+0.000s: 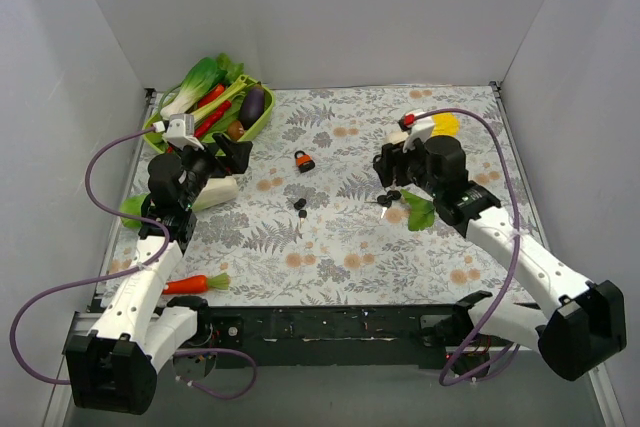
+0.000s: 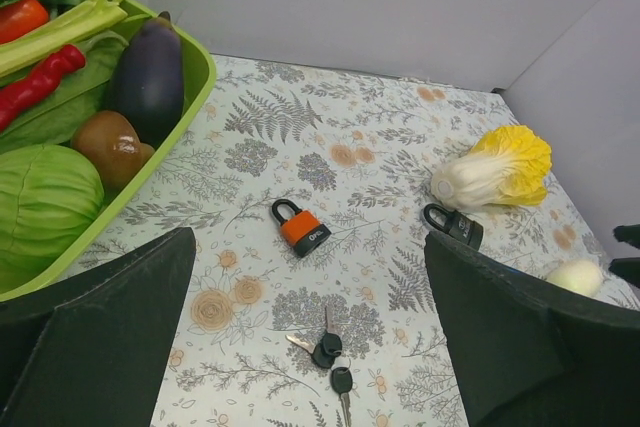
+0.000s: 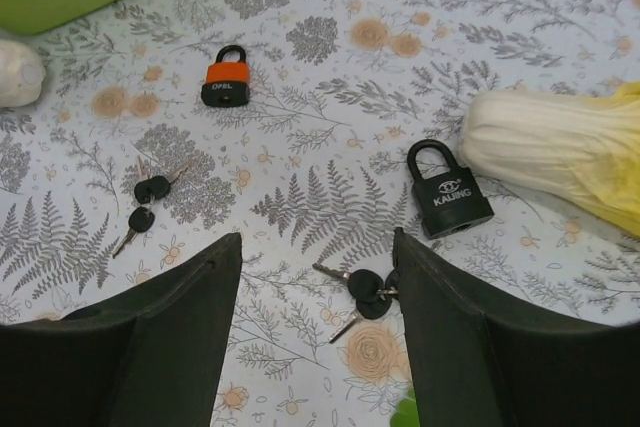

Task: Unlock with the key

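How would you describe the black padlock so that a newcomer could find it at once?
Find the yellow cabbage at the far right. The black padlock lies flat beside its white stem, with a bunch of keys nearby. The other padlock, farther left, is orange.

Readable text, right wrist view: the black padlock at about 3 o'clock has a white logo and "KAILING" on its body. The orange padlock, at 10 o'clock from it, has pale lettering on the black part below the orange band that looks like "OPEL". Its print is too small to read in the left wrist view.
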Tool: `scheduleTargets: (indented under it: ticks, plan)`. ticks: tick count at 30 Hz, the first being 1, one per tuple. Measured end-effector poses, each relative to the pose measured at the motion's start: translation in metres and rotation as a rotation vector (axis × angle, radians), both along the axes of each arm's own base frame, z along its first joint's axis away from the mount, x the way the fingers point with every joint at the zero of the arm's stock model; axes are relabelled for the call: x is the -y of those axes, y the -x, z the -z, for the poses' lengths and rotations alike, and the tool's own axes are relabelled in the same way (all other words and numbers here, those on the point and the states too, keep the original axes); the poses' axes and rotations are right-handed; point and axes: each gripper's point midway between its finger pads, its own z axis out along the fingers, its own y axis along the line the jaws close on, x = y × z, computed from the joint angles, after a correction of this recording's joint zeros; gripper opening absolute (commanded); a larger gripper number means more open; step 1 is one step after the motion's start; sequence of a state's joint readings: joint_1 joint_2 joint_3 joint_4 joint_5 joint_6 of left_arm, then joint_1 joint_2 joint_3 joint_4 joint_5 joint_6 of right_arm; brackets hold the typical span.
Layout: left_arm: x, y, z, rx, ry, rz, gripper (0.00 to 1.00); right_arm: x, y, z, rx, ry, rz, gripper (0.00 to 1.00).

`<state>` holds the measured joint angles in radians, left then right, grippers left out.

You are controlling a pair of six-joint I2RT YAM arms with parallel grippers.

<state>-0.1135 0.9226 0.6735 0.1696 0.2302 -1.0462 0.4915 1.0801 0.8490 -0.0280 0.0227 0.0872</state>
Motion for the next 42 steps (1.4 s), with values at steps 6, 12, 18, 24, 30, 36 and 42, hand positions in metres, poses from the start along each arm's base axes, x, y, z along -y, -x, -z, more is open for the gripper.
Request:
scheduleTargets:
  ticks: [6, 12, 18, 24, 30, 36, 42]
  plan:
    - [0.001, 0.000, 0.000, 0.001, -0.003, 0.006, 0.98, -0.052, 0.018, 0.050, -0.139, 0.046, -0.122, 0.66]
    - [0.000, 0.000, 0.001, -0.003, -0.005, 0.003, 0.98, -0.114, 0.048, 0.084, -0.263, 0.001, -0.265, 0.64]
    - [-0.003, -0.002, 0.007, -0.009, -0.040, -0.011, 0.98, -0.167, 0.053, 0.107, -0.356, -0.040, -0.321, 0.62]
    - [-0.009, -0.003, 0.009, -0.010, -0.070, -0.038, 0.98, -0.197, 0.042, 0.138, -0.414, 0.042, -0.290, 0.62]
    - [-0.010, -0.003, 0.010, -0.013, -0.073, -0.039, 0.98, -0.211, 0.025, 0.139, -0.385, 0.101, -0.235, 0.59]
    - [-0.010, -0.003, 0.012, -0.018, -0.078, -0.042, 0.98, -0.227, 0.009, 0.145, -0.370, 0.186, -0.182, 0.53]
    - [-0.013, -0.002, 0.013, -0.022, -0.087, -0.057, 0.98, -0.229, 0.004, 0.162, -0.390, 0.269, -0.133, 0.50]
